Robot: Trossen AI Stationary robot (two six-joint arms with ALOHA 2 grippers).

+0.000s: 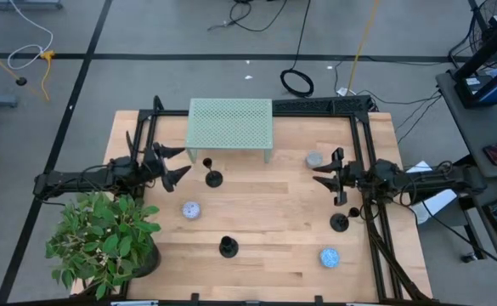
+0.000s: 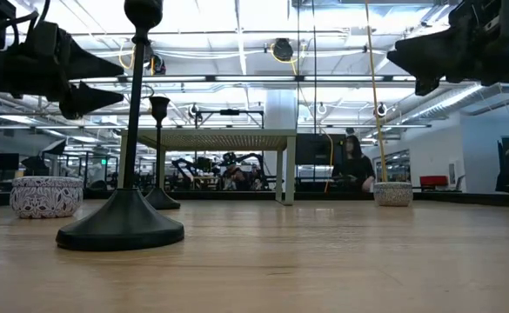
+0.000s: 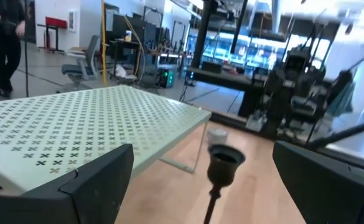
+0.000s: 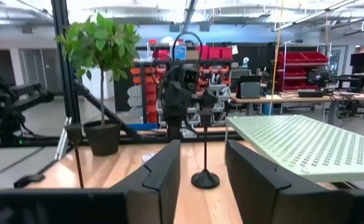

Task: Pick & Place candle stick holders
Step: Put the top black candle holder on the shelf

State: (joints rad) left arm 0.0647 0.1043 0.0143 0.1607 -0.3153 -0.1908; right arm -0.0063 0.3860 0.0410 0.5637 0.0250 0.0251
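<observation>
Three candle stick holders upright on table point(image 1: 265, 212): one point(image 1: 213, 177) before green rack point(image 1: 229, 125), one point(image 1: 228, 246) near edge, one point(image 1: 340, 222) right. Left gripper point(image 1: 178, 163) spread wide, empty, just left of rack-side holder. Right gripper point(image 1: 326, 176) parted, empty, above right holder.

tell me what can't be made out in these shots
- Low view: the nearest candle holder has its cup cut off by the top edge.
- Left wrist view: the candle holder between the open left gripper fingers has its base below the frame.
- High view: the small bowls are too small for contents to show.
</observation>
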